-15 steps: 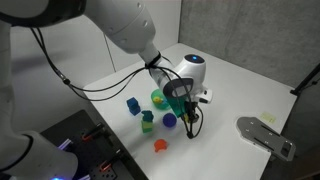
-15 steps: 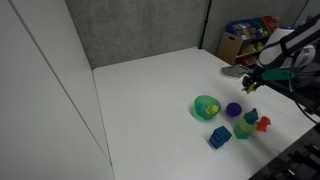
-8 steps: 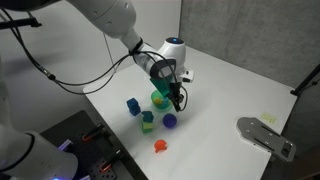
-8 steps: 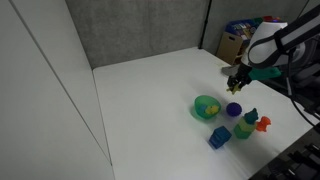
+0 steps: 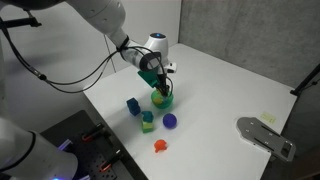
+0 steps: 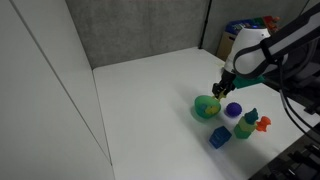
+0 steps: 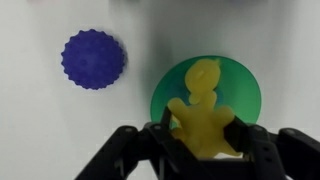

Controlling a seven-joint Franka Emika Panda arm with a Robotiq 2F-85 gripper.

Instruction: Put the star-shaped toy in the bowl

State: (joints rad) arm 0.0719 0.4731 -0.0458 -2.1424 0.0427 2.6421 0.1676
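Note:
My gripper (image 7: 205,138) is shut on the yellow star-shaped toy (image 7: 205,118), which sits between the two fingers. In the wrist view the toy hangs directly over the round green bowl (image 7: 163,88). In both exterior views the gripper (image 5: 160,88) (image 6: 222,92) hovers just above the bowl (image 5: 161,100) (image 6: 205,107) on the white table. The toy is mostly hidden by the fingers in the exterior views.
A purple spiky ball (image 7: 92,58) (image 5: 170,121) (image 6: 233,109) lies next to the bowl. A blue block (image 5: 132,104) (image 6: 219,137), a green block stack (image 5: 148,122) (image 6: 243,128) and an orange-red toy (image 5: 159,145) (image 6: 263,124) lie near the table's front edge. A grey device (image 5: 265,135) lies on the table.
The gripper has carried the yellow toy from beside the purple ball and blocks across to a spot over the green bowl. The other toys have not moved.

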